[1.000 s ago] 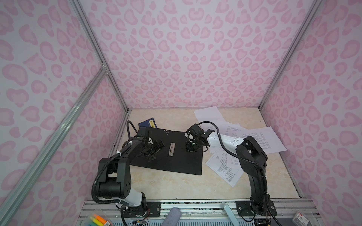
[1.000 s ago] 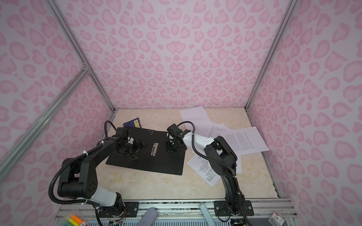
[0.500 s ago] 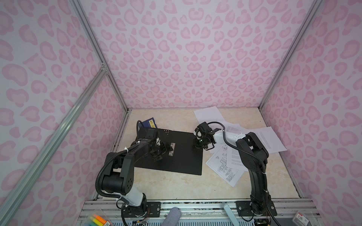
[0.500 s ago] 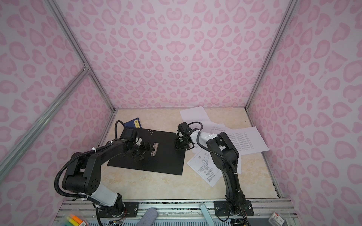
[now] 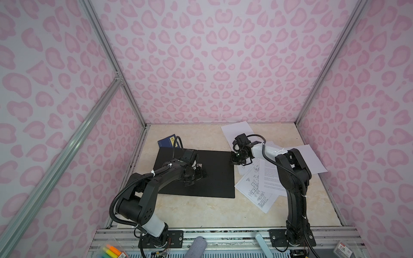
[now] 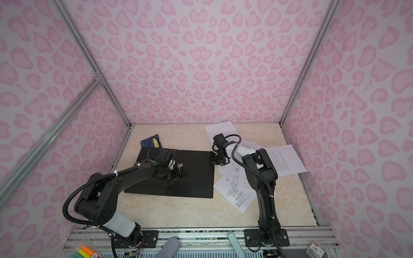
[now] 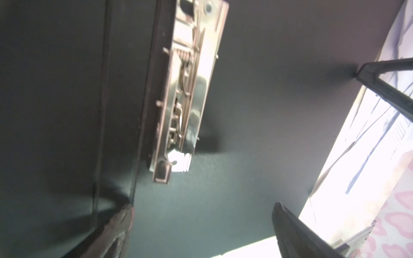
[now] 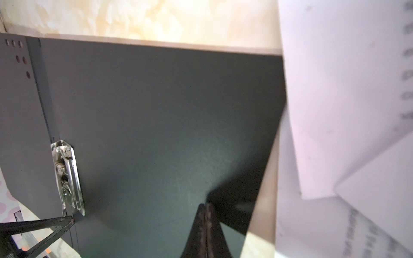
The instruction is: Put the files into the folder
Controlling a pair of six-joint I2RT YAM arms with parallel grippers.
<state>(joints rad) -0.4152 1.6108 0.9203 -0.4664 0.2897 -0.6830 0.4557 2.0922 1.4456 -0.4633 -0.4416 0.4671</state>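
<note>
Its wrist view shows the right tool (image 8: pixel 205 208) closed.

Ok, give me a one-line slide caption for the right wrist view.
Shut right gripper over the open folder, its metal clip holding nothing, the files lying outside it.

Table (image 5: pixel 201 212): beige marbled top.
Folder (image 5: pixel 214 176): lies open, black inside up.
Files (image 5: pixel 254 189): overlapping sheets beside folder's right edge.
Booklet (image 5: pixel 166 143): blue, at folder's far left corner.
</note>
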